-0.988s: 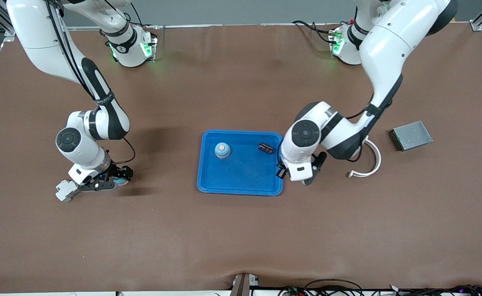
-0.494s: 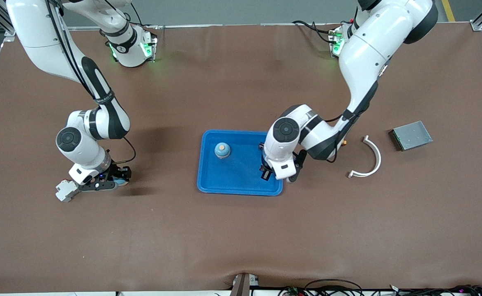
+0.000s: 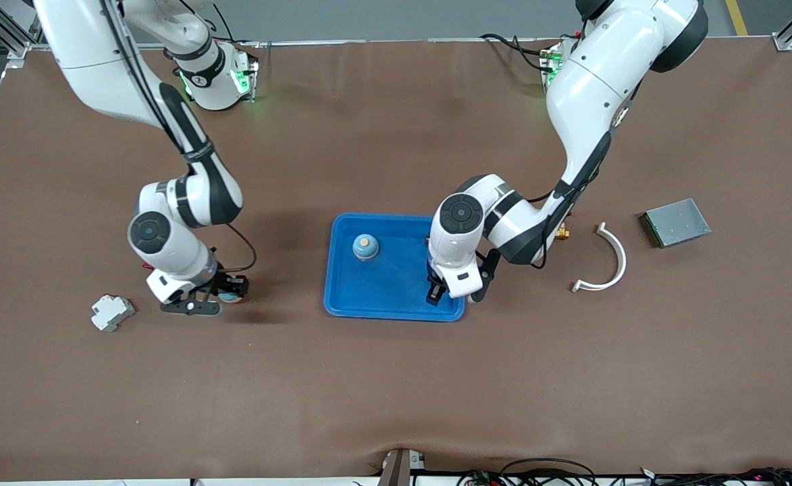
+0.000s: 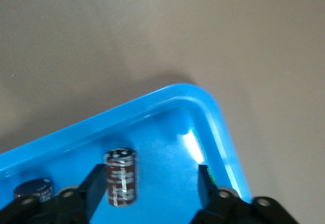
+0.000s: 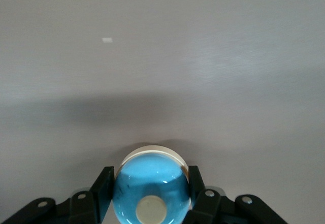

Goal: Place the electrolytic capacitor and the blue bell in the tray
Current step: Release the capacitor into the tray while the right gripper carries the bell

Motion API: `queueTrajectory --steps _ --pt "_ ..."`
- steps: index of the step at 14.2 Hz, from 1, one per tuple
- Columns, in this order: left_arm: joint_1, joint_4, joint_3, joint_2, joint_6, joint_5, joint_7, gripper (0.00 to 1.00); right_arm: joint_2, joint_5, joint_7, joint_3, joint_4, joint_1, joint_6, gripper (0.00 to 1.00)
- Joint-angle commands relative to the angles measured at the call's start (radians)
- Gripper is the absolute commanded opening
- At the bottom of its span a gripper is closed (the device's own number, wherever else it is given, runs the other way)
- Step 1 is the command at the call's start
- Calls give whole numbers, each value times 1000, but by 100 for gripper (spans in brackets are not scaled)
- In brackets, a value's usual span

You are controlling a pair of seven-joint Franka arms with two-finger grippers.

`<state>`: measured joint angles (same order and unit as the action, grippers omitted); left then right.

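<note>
Blue tray (image 3: 396, 297) sits mid-worktop (image 3: 396, 391) with a blue bell (image 3: 365, 247) already standing upright inside it, toward the right arm's end of the tray. Left gripper (image 3: 436, 294) is low over the tray corner nearest the front camera at the left arm's end, fingers (image 4: 204, 186) spread apart – left wrist view shows an electrolytic capacitor (image 4: 121, 177), brown sleeve with a printed band, upright between the spread fingers and close against one of them, nothing pinching it; whether it rests on the tray floor or hangs free cannot be told. A second dark round part (image 4: 34, 189) shows at the edge of that wrist view inside the tray, too cut off to name. Right gripper (image 3: 223, 295) is raised a little above the worktop well apart from the tray, toward the right arm's end, carrying a second blue bell (image 5: 151, 189) – right wrist view shows the blue dome with its pale button on top held between both pads (image 5: 103, 187), pale base rim peeking out. A small white clip-like module (image 3: 113, 313) lies on the worktop just beside the right gripper, closer to the table's end. Toward the left arm's end: a white curved plastic arc (image 3: 605, 260), a grey metal plate (image 3: 676, 222), and a tiny orange part (image 3: 562, 234) next to the left arm's wrist
</note>
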<state>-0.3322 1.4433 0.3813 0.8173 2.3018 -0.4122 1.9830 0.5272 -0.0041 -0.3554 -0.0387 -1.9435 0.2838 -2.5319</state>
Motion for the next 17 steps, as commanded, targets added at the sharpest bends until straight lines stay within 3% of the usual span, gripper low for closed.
queueTrajectory --steps 1,6,13,17 --pt "11 -36 -4 -58 -103 -5 -16 100 -16 -1 -169 -6 40 89 57 0" --pt "109 -69 4 -210 -245 28 -336 100 -1 -1 -440 -6 149 221 145 0" --pt "313 -57 2 -414 -513 75 -1042 100 132 -8 -692 -7 323 339 186 0" --pt "403 -50 2 -493 -571 151 -1237 100 175 -8 -730 -7 360 359 185 0"
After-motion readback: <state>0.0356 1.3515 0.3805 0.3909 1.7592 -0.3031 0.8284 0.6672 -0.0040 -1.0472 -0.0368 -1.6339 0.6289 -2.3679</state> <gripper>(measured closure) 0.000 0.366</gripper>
